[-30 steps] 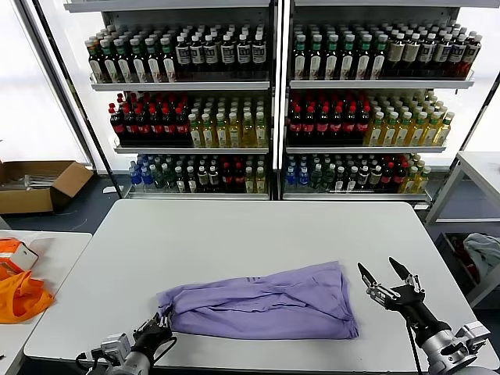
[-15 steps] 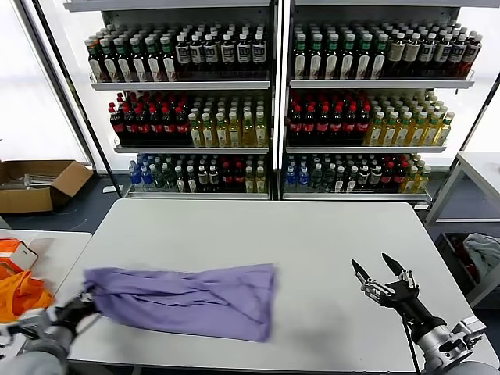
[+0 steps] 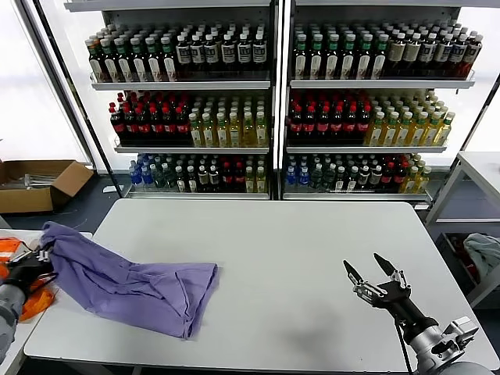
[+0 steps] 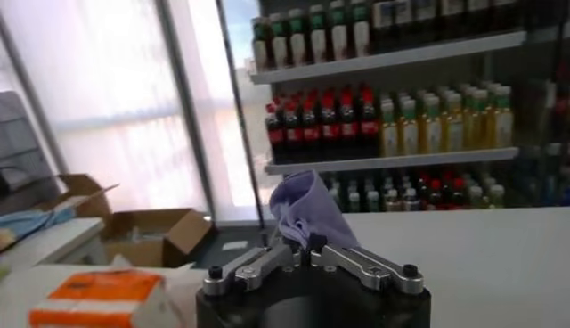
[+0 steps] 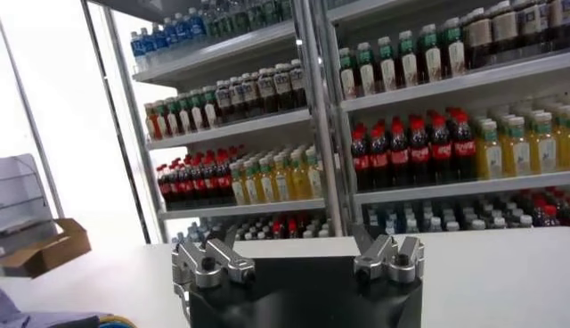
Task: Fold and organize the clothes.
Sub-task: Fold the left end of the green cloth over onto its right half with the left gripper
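A folded lavender T-shirt (image 3: 133,285) lies across the table's (image 3: 289,250) front left part, one end lifted past the left edge. My left gripper (image 3: 35,262) is shut on that lifted end; in the left wrist view the gripper (image 4: 305,242) pinches a bunch of the lavender fabric (image 4: 307,207). My right gripper (image 3: 367,275) is open and empty above the table's front right; in the right wrist view its fingers (image 5: 212,263) stand wide apart. No print shows on the shirt.
An orange bag (image 3: 19,301) and an orange-and-white box (image 4: 93,299) sit on a side table at the left. Shelves of bottles (image 3: 273,109) stand behind the table. A cardboard box (image 3: 39,183) lies on the floor at the far left.
My left gripper has dragged the shirt from the table's front middle to the left edge and lifted its end. My right gripper has shifted slightly left and stayed open.
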`<state>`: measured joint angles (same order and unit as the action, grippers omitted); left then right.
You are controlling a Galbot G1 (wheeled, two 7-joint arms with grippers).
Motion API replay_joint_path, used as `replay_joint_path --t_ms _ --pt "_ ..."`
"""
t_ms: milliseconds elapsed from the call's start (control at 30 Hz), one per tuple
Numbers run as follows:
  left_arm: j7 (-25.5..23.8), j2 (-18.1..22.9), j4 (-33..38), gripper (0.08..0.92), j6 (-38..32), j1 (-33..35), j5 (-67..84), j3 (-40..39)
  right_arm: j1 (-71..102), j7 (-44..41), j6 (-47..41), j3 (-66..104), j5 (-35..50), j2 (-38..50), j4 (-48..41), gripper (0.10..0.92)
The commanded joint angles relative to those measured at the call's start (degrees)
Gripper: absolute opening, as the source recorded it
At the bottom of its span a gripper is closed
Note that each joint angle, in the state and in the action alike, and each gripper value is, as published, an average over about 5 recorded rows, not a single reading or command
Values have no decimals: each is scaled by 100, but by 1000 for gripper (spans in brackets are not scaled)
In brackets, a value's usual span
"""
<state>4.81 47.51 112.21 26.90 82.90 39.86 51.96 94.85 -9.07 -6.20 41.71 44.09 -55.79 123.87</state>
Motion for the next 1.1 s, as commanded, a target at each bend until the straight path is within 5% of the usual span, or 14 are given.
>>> replay_joint_path --t_ms 33,533,867,1100 --pt "-132 12 836 101 120 -256 -302 -1343 102 -31 29 27 -53 -33 -56 823" --pt "-146 352 1102 101 72 -47 -1141 -2551 138 -10 27 59 -140 -132 -80 823" --pt "-10 621 563 103 56 -291 -1303 -3532 198 -35 43 -54 -271 -337 -50 823" --pt "212 558 731 252 183 -286 -551 -3815 165 -32 48 -133 -322 -387 -26 823"
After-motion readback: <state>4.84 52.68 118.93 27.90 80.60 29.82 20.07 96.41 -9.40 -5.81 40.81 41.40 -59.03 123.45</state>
